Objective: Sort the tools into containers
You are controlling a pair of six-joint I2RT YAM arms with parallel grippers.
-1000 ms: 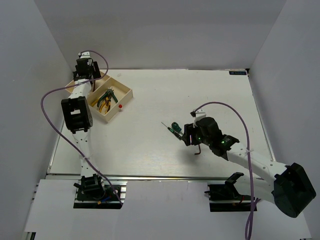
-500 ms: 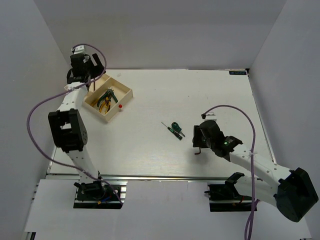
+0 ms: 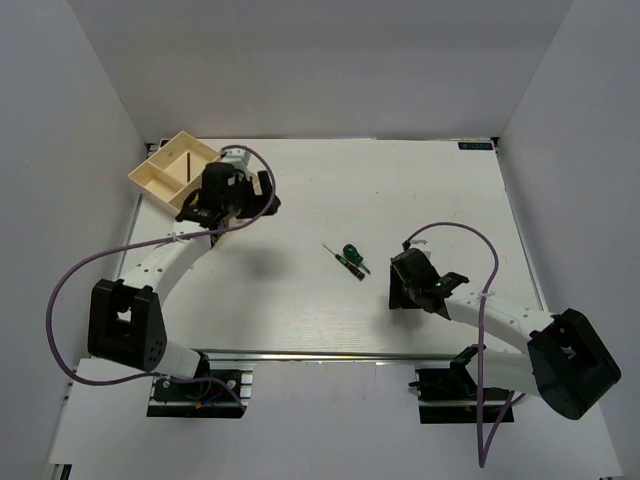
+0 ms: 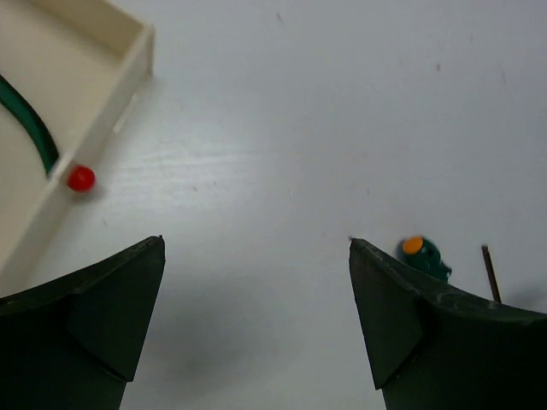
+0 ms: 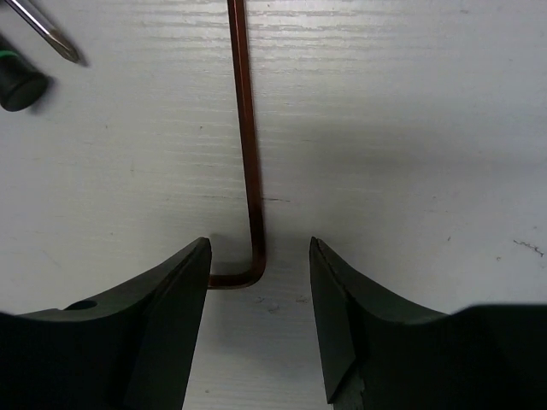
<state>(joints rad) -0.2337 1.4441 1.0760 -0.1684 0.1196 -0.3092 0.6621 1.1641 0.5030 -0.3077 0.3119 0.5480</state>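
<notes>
The cream tray (image 3: 165,172) stands at the far left; a thin dark tool (image 3: 186,164) lies in one compartment. My left gripper (image 3: 252,198) is open and empty, just right of the tray, and its arm hides the near compartments. The left wrist view shows the tray's corner (image 4: 128,60) with a green plier handle (image 4: 34,137) inside. The green-handled screwdriver (image 3: 349,259) lies mid-table, also in the left wrist view (image 4: 421,253). My right gripper (image 5: 259,248) is open, low over the table, its jaws on either side of the bend of a dark L-shaped hex key (image 5: 248,154).
A tiny red knob (image 4: 81,178) lies on the table against the tray's outer wall. The screwdriver's tip (image 5: 47,32) and handle (image 5: 17,81) lie up-left of the hex key. White walls close in the table on the left, back and right.
My left arm has swung from the far side of the tray out over the table to its right. My right gripper has drawn back from the screwdriver and settled over the hex key.
</notes>
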